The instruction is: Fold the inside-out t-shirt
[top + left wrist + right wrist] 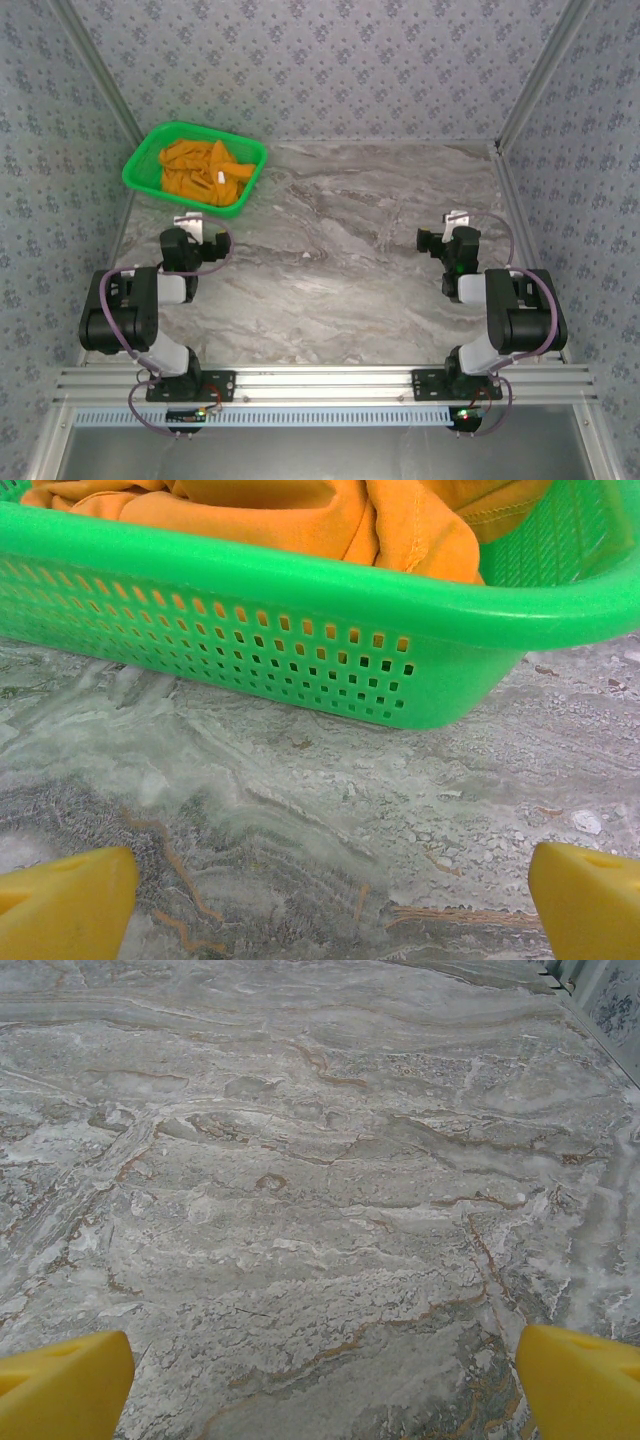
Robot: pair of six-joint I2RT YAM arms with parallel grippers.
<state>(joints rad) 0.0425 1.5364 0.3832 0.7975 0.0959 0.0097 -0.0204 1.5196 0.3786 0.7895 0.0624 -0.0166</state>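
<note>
Orange-yellow t-shirt (200, 168) is bunched up in a heap inside the green mesh basket (175, 195), which sits at the far left corner of the marble-look surface (340, 270). A little white tag (221, 176) shows on top of the pile. My left end effector (320, 905) is released, with the yellow fingertips (65, 905) spread wide and nothing between them. It's low over the surface just in front of the basket's near wall, not touching it. From my left wrist I can see cloth piled above the rim. My right end effector (320, 1385) is released too, grasping nothing. It's aimed at bare surface on the right side, well apart from the basket.
</note>
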